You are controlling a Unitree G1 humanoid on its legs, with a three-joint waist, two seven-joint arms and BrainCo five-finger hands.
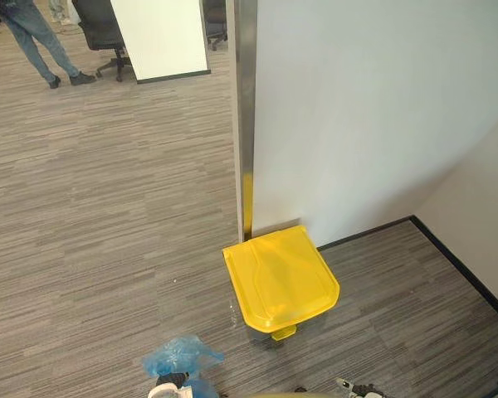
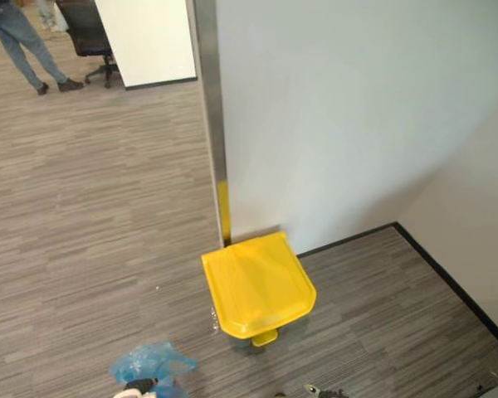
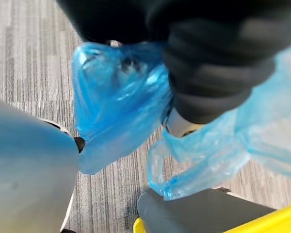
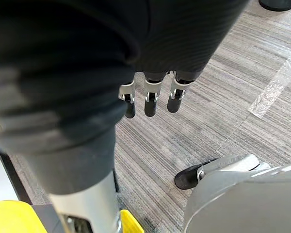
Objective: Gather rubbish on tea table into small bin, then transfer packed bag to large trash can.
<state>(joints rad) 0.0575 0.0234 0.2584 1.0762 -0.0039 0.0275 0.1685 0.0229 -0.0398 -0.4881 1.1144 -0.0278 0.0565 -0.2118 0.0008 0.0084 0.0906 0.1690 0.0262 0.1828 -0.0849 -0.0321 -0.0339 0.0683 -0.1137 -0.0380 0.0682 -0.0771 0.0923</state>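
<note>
A large trash can with a shut yellow lid (image 1: 280,278) stands on the carpet against the white wall, its yellow pedal (image 1: 284,333) facing me. A crumpled blue plastic bag (image 1: 178,355) hangs low in front of the can, a little to its left. My left hand (image 1: 170,383) is shut on the bag; in the left wrist view the blue film (image 3: 116,107) bunches round the hand's dark cover (image 3: 218,58). My right hand (image 4: 150,97) hangs over the carpet to the right of the can, fingers straight and holding nothing.
A metal post (image 1: 245,116) ends the white wall right behind the can. Black skirting (image 1: 465,269) runs along the corner at the right. At the far left, a person's legs (image 1: 33,41), an office chair (image 1: 104,33) and a white board (image 1: 162,37).
</note>
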